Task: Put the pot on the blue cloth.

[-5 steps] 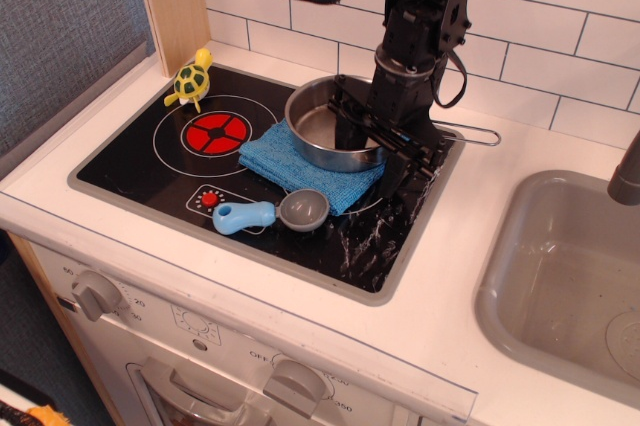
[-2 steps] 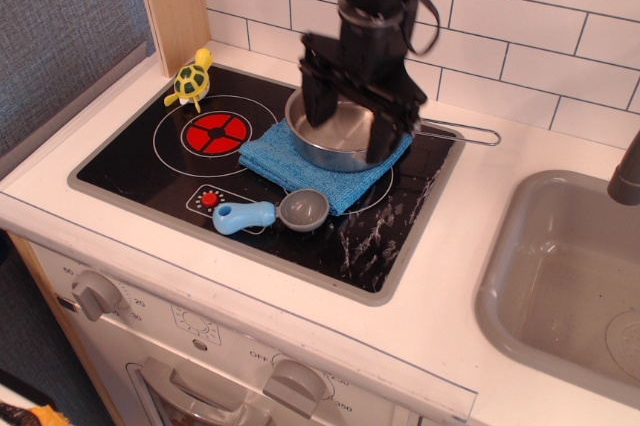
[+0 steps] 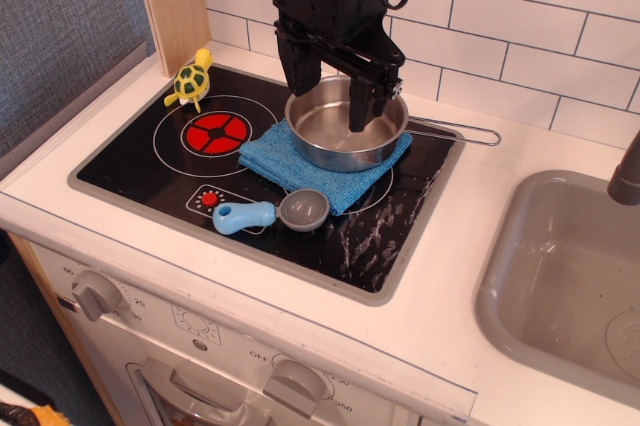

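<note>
The pot (image 3: 335, 136), a shiny steel pan, sits on the far right part of the blue cloth (image 3: 300, 168) on the black hob. Its thin wire handle (image 3: 460, 130) points right over the hob's edge. My gripper (image 3: 332, 84) hangs just above the pot's far rim, open and empty. Its two black fingers (image 3: 297, 66) are spread wide, one over the left rim and one over the pot's inside. The pot's far rim is partly hidden behind them.
A small grey scoop with a light blue handle (image 3: 268, 213) lies in front of the cloth. A yellow-green toy turtle (image 3: 190, 78) sits at the hob's back left, near the red burner (image 3: 215, 132). A grey sink (image 3: 565, 276) lies to the right, a tiled wall behind.
My gripper has moved left and upward, from the pot's right side to above its far rim. The pot stays on the cloth.
</note>
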Tool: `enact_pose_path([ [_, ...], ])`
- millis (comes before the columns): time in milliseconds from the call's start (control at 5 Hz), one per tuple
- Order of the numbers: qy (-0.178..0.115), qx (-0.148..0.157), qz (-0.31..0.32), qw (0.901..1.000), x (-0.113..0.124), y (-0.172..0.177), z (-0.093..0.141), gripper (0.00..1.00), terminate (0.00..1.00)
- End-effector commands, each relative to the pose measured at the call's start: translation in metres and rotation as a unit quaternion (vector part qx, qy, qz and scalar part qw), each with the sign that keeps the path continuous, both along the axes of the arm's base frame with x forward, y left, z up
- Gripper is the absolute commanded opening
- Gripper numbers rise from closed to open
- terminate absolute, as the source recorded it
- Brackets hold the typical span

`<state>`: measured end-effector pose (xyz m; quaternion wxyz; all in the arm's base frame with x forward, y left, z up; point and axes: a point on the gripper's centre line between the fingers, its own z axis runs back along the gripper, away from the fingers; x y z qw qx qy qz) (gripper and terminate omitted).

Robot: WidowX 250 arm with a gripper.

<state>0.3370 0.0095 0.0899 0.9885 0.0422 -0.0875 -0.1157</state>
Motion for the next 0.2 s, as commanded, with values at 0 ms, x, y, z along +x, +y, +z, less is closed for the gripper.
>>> enact_pose_path([
  [0,-0.023,0.002,-0.002,0.9997,-0.0056,-0.0007,0.0136,1.0,1.0],
])
